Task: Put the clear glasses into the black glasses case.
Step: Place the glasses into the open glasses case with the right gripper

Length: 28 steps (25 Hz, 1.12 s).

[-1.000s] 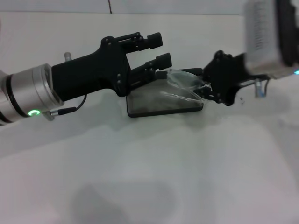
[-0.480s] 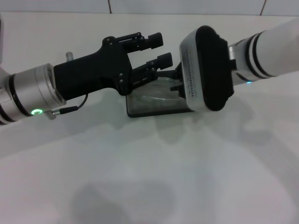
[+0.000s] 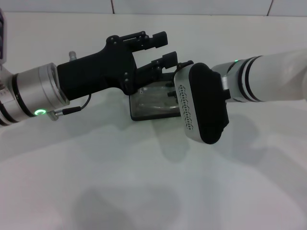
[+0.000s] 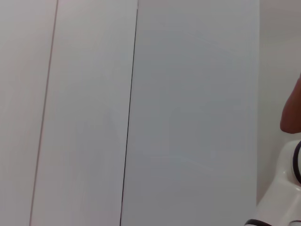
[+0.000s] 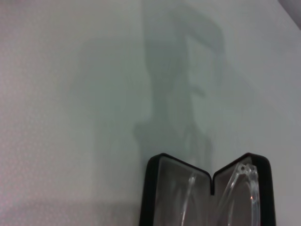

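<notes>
Two tools meet over the open black glasses case (image 5: 207, 197) holding the clear glasses (image 5: 240, 188): left tool (image 3: 160, 50) spread empty; right tool's state hidden.

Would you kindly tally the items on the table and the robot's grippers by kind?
Black glasses case: 1, lying open
Clear glasses: 1, inside the case
Grippers: 2, left gripper at the case's edge, right gripper over the case
Total: 4
</notes>
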Tool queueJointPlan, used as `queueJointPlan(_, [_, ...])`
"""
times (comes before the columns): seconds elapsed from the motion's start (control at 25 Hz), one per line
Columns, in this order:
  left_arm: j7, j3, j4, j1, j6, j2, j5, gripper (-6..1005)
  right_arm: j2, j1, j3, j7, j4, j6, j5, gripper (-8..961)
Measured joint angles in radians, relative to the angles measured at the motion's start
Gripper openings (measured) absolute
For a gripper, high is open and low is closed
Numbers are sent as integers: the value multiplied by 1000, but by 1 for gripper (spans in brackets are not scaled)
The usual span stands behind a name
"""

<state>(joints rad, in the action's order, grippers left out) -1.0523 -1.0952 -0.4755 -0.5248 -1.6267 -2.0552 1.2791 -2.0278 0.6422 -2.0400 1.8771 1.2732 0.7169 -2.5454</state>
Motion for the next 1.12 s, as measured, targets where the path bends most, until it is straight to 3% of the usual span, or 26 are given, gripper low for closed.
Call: queueJointPlan(1.12, [0,-2,4,1,12,0,0,483,0,-55,-119,-4,-57,-208,-141,181])
